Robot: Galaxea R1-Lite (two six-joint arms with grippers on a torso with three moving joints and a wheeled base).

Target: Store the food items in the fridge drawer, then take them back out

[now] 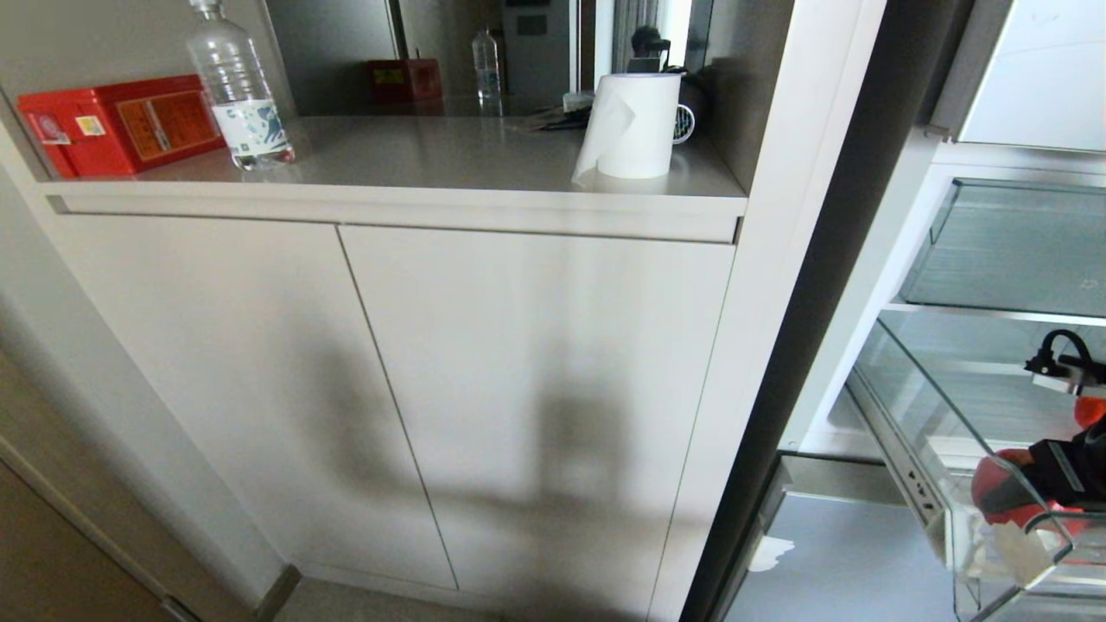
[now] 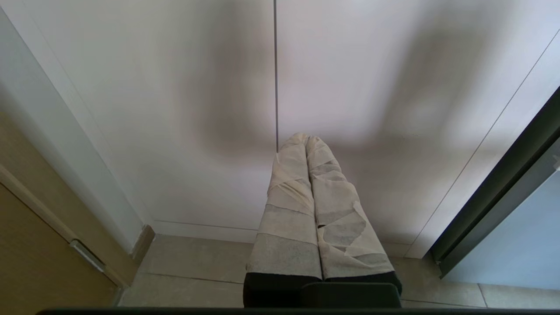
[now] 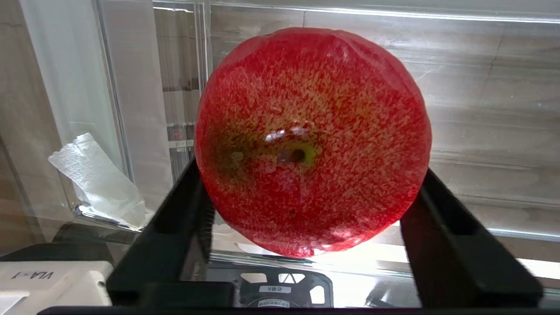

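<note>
A: Where does your right hand [image 3: 313, 205] stand?

B: In the head view it's at the picture's 4 o'clock edge, reaching into the clear plastic fridge drawer [image 1: 907, 415]. Its black fingers [image 3: 175, 227] sit on either flank of the glossy red speckled fruit [image 3: 313, 140]. I judge you are closing on the fruit, though whether you have it gripped, and how firm any squeeze is, I can't tell.

A: Why close on it that way?

B: The fingers bracket the widest part, so a round, slick skin is less likely to slip out. The dimpled stem end faces the wrist camera.

A: And the other piece?

B: A sliver of orange-red fruit [image 1: 1090, 412] shows at about 3 o'clock, also in the drawer, mostly cut off.

A: The left hand [image 2: 306, 144]?

B: Parked, its tape-wrapped fingers [image 2: 288, 210] pressed together, clenched on nothing, pointing at the pale cabinet doors [image 2: 280, 78].

A: Any writing?

B: The red box [image 1: 121, 121] and clear water bottle [image 1: 238, 86] on the surface [image 1: 449, 155] at 11 o'clock carry labels too small to read. A white tag [image 3: 33, 276] near the right wrist reads, mirrored, something like "VLA-1".
</note>
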